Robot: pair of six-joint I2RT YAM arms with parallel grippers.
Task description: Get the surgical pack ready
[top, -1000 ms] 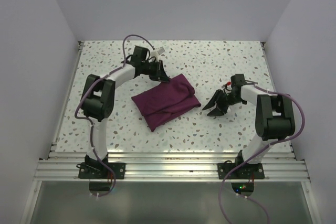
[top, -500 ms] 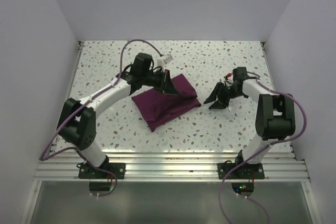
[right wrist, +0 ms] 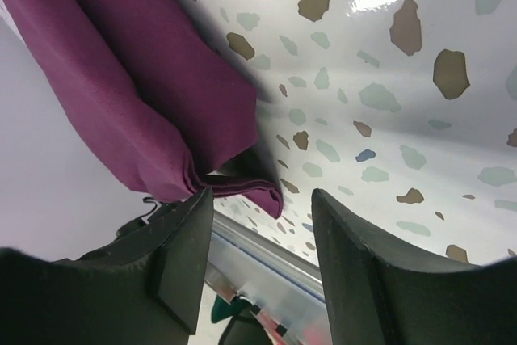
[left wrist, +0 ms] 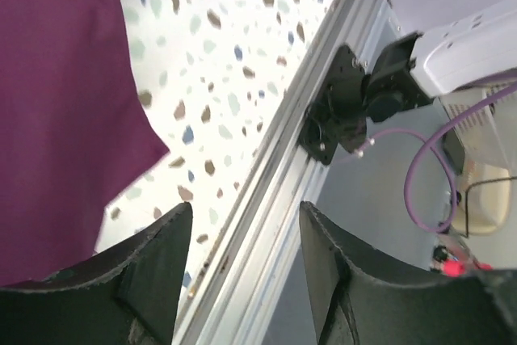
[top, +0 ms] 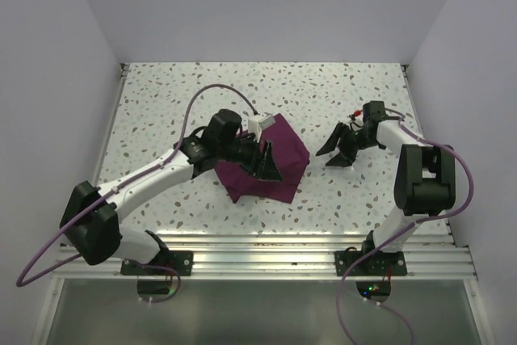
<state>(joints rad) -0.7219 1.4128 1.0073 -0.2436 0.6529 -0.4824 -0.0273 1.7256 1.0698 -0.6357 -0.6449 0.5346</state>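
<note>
The surgical pack shows only as a folded purple-maroon drape (top: pixel 287 147) lying mid-table. My left gripper (top: pixel 271 166) hovers over the drape's near-right part, jaws open. In the left wrist view the gripper (left wrist: pixel 246 212) has nothing between its fingers. There the drape (left wrist: pixel 56 103) lies off to the left, and the table's edge rail passes under the gap. My right gripper (top: pixel 333 155) stands open just right of the drape and apart from it. The right wrist view has the folded drape corner (right wrist: pixel 145 94) ahead of the empty right gripper (right wrist: pixel 262 197). No tray or instruments show.
An aluminium rail (top: pixel 258 252) runs along the table's near edge, also in the left wrist view (left wrist: pixel 266 191). The right arm's base (left wrist: pixel 347 107) and a purple cable (left wrist: pixel 420 175) sit beyond it. White walls close in the speckled table (top: pixel 161 103) on three sides.
My left arm swung from the drape's far edge to its near right, dragging a fold of fabric over, then opened and let go. The right gripper opened slightly wider.
</note>
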